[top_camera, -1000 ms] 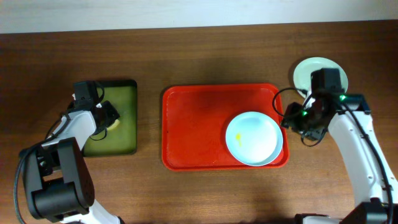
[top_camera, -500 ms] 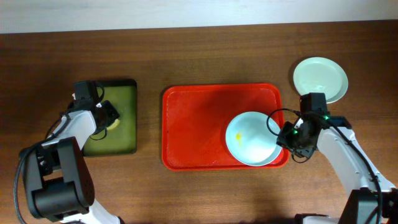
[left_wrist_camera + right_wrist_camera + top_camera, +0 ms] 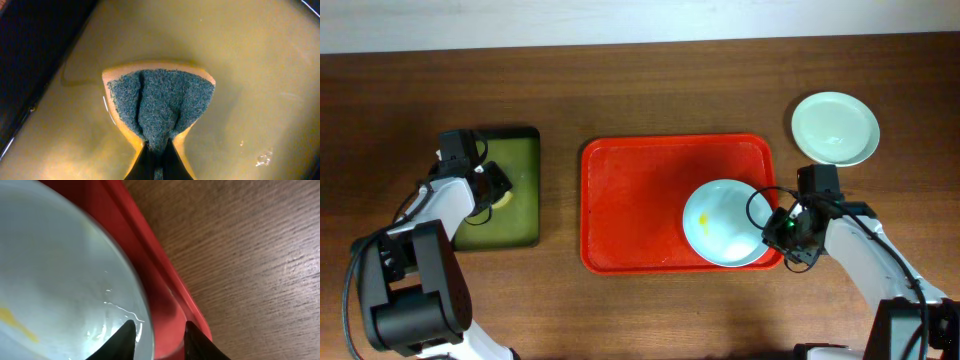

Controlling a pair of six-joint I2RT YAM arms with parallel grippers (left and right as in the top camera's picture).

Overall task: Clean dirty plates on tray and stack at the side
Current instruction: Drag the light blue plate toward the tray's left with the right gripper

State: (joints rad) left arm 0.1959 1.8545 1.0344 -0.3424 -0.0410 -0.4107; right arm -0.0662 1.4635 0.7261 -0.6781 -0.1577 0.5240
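A pale blue plate with a small yellow smear lies at the right end of the red tray. My right gripper is at its right edge. In the right wrist view the right gripper is open and straddles the plate's rim. One finger is over the wet plate, the other over the tray floor by the tray's rim. A pale green plate sits on the table at the far right. My left gripper is shut on a yellow sponge with a blue-grey scouring face.
The sponge and my left gripper sit over a small olive-green tray with a black rim at the left. Its floor looks wet. Brown wooden table surrounds both trays, and a pale wall edge runs along the top.
My right arm came down and left from beside the pale green plate to the blue plate's right rim, and its jaws narrowed. The left arm and sponge stayed put.
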